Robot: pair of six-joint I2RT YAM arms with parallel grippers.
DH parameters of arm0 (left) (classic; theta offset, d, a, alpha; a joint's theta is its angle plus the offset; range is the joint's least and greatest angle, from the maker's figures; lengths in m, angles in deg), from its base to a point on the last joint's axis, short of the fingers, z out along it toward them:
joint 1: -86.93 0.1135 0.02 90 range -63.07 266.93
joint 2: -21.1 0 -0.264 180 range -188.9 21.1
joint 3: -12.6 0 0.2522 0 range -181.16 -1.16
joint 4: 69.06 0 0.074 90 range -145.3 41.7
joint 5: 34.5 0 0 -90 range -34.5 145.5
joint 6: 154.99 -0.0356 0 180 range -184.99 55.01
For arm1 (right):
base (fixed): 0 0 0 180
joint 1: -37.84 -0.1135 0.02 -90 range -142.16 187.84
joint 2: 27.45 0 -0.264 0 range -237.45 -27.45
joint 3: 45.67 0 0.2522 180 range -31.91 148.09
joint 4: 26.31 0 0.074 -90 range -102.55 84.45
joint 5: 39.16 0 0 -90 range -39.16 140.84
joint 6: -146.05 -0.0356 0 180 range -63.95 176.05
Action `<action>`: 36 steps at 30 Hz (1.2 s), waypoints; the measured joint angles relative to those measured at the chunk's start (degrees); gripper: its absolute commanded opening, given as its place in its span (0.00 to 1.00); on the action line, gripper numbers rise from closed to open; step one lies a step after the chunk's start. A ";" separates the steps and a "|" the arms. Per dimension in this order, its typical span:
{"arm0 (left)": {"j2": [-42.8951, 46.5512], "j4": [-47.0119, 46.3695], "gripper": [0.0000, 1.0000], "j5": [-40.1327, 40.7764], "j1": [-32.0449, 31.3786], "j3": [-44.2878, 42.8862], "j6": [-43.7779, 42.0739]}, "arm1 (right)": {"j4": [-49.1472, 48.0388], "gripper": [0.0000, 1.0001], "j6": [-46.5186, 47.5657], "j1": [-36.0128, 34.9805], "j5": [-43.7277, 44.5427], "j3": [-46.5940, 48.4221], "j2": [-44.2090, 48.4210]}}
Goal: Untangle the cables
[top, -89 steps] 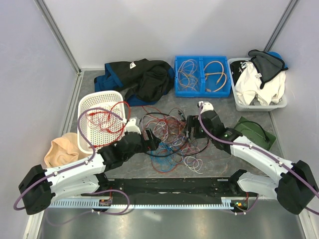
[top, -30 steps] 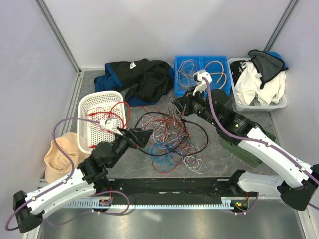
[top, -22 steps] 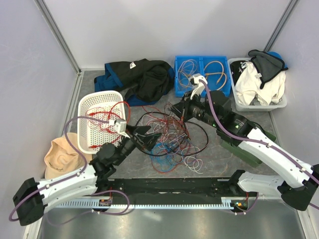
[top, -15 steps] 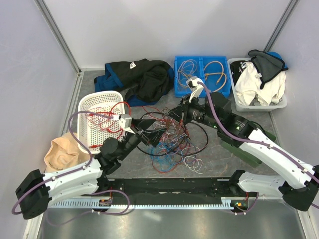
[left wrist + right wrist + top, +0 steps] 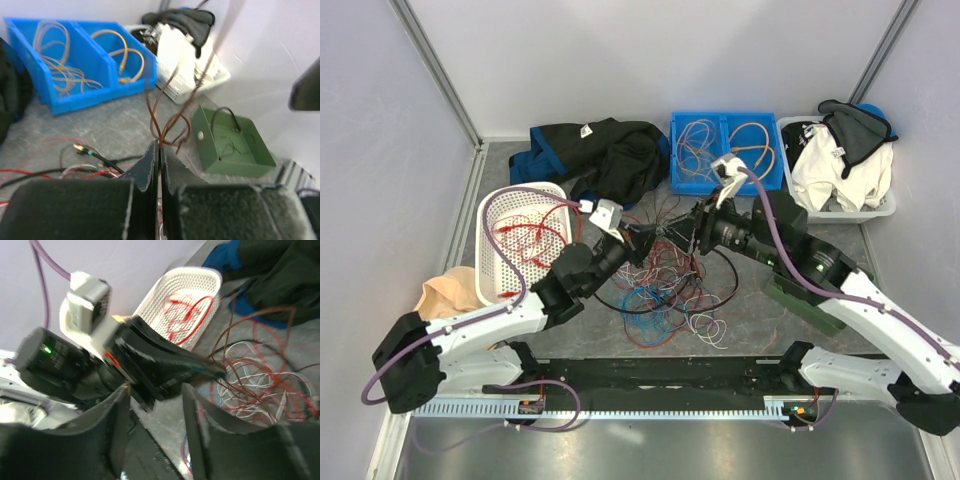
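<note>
The cables (image 5: 665, 285) lie as a loose tangle of red, brown, white, blue and black wires in the middle of the table. Above the tangle's far edge my left gripper (image 5: 645, 238) is shut on a few thin brown wires (image 5: 161, 117), which rise out of its closed jaws (image 5: 159, 145). Facing it from the right, my right gripper (image 5: 692, 235) is open, and nothing shows between its fingers. In the right wrist view the left gripper (image 5: 170, 365) shows through that open gap (image 5: 156, 390), with the cables (image 5: 260, 385) behind it.
A white basket (image 5: 492, 215) holding red wires stands at the left, with a beige cloth (image 5: 445, 295) below it. At the back are a dark jacket (image 5: 605, 160), a blue bin (image 5: 725, 120) of coiled cables and a white tub (image 5: 800, 205) of clothes. A green box (image 5: 232, 142) lies right.
My left gripper swung up and right to the tangle's far edge and shut on brown wires. My right gripper shut, rose and is now opening again.
</note>
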 measured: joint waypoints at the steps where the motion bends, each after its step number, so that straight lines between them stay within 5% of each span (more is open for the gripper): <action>1: 0.46 2.73 0.02 1.36 0.00 -2.14 -0.17 | 0.35 0.61 0.76 -0.02 1.31 -0.17 1.29; 13: 5.88 30.64 0.02 10.21 0.90 -30.23 -1.25 | 1.44 0.60 4.81 -0.11 16.98 -10.84 19.30; 21: 1.29 38.73 0.02 5.49 0.92 -44.30 -1.27 | -2.43 0.59 5.75 -0.11 16.72 -18.03 16.41; 36: -1.51 44.76 0.02 2.27 0.94 -48.83 -1.27 | -22.91 0.57 6.21 -0.11 10.25 -16.26 0.61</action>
